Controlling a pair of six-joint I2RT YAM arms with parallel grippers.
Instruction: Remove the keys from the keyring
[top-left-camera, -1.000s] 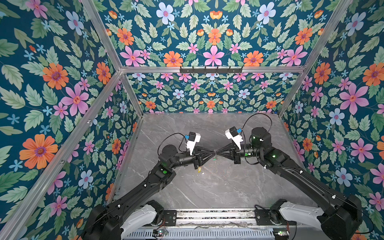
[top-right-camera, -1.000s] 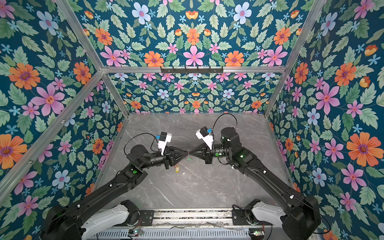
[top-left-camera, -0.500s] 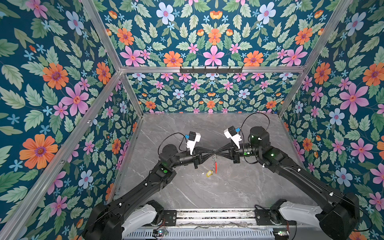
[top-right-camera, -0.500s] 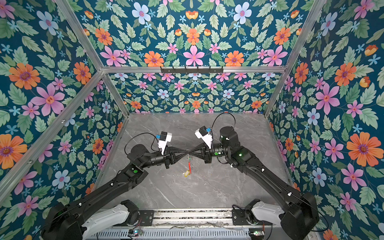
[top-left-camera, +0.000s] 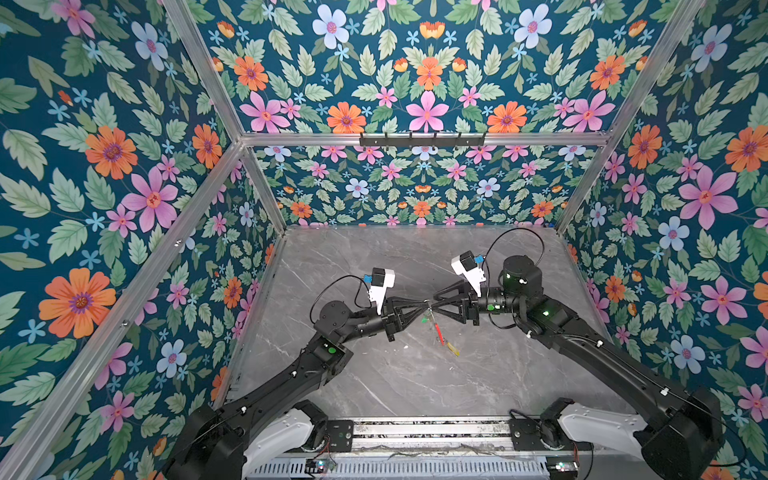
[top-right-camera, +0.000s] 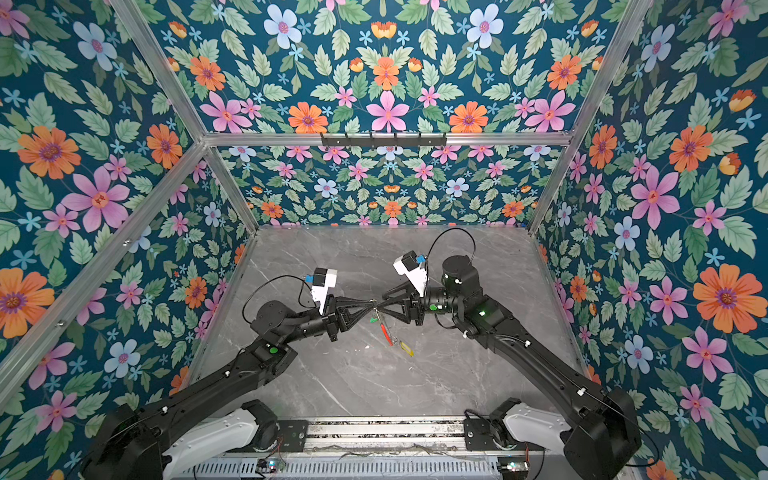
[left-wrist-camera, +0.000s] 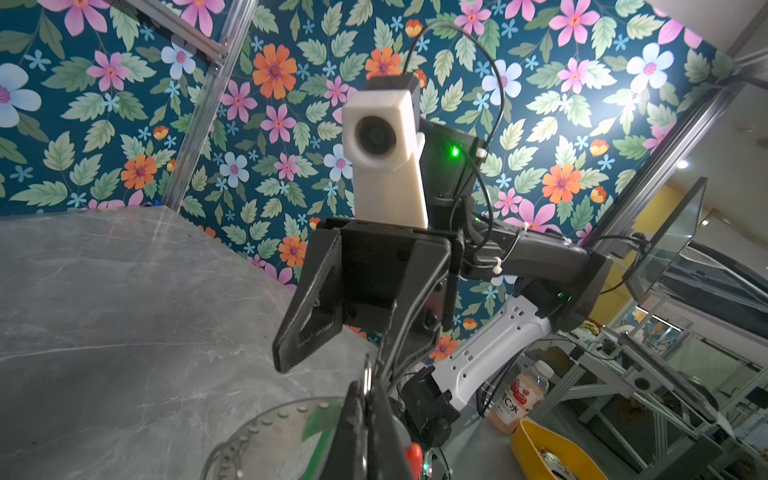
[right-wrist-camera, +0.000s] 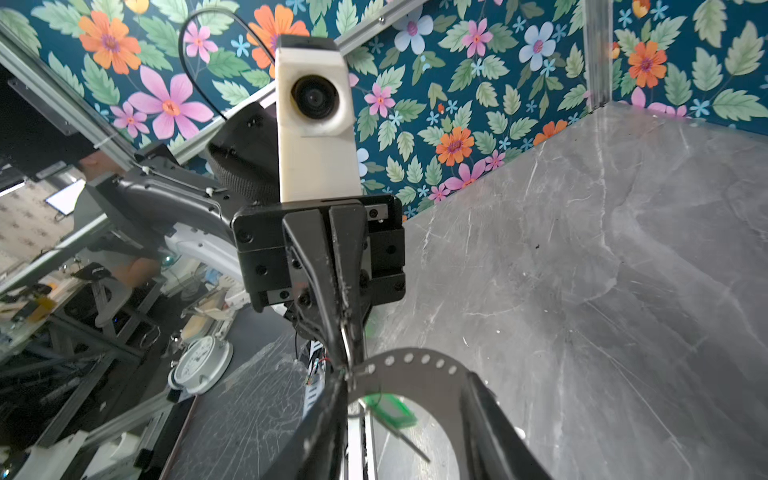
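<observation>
Right above the middle of the bench (top-left-camera: 374, 374), we see our two arms meet tip to tip in the air.

Our left end effector (top-left-camera: 424, 310) is squeezed all the way closed. It pinches the keyring (top-left-camera: 437, 330) at its top edge. In the right wrist view we see its two thin fingers (right-wrist-camera: 332, 266) pressed flat together, with their tips on the rim of the grey hoop. A row of little holes (right-wrist-camera: 409, 357) runs along that rim.

Our right end effector (top-left-camera: 434, 306) is partly open. In the left wrist view its two black fingers (left-wrist-camera: 309, 307) stand well apart. In the right wrist view the hoop curves across the gap between them. We cannot tell if either finger touches it.

In both top views the keyring hangs down from the pinch. It slants a little toward the right arm's side. Its red part (top-right-camera: 385, 332) sits low on the hoop.

Both keys hang on the keyring. The green-tag key (right-wrist-camera: 390, 409) hangs close to the top, just under the two tips. Its thin metal end points away from the hoop. The yellow-tag key (top-right-camera: 406, 348) hangs at the very bottom, past the red part. It is close to the bench, but we cannot tell if it touches.
</observation>
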